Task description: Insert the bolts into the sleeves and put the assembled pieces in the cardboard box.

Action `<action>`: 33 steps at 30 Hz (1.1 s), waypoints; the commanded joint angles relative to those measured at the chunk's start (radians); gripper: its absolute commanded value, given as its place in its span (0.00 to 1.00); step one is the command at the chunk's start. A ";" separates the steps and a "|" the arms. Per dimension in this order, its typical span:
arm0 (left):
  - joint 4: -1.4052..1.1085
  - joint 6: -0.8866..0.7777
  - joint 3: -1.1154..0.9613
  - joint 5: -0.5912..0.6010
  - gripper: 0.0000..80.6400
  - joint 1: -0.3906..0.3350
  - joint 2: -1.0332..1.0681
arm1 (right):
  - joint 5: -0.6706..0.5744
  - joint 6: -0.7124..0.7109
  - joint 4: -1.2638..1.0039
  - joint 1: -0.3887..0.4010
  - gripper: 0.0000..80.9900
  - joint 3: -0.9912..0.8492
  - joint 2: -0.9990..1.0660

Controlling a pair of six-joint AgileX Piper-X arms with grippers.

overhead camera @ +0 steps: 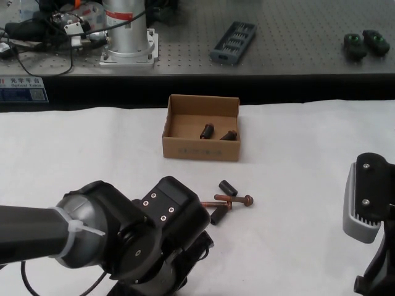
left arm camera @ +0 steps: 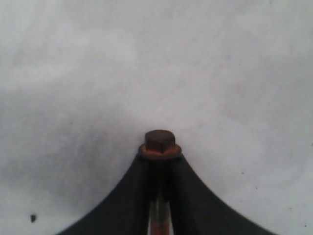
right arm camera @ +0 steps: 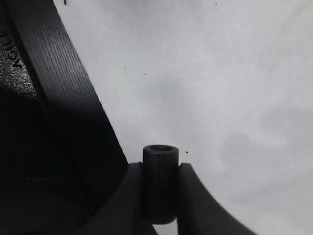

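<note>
Alignment matters: left fingers (left arm camera: 122,196) grip a rusty hex-head bolt (left arm camera: 159,142), right fingers (right arm camera: 195,205) a black cylindrical sleeve (right arm camera: 160,186), so shank must enter bore squarely.

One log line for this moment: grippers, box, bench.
left gripper: shut on bolt | right gripper: shut on sleeve | cardboard box: two dark pieces inside | bench: loose bolts, sleeves near box

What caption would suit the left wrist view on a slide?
Left gripper clamps a rusty bolt by its shank, head out, over a white sheet.
</note>
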 commanded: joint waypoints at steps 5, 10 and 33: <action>-0.030 0.178 -0.001 -0.005 0.01 0.022 -0.126 | -0.109 0.046 0.003 0.000 0.03 -0.008 -0.007; -0.150 0.412 -0.001 0.066 0.01 0.093 -0.243 | -0.205 0.099 -0.074 0.005 0.03 -0.008 -0.007; -0.405 0.682 -0.001 0.572 0.01 0.368 -0.581 | -0.343 0.774 -0.997 0.189 0.03 -0.008 0.138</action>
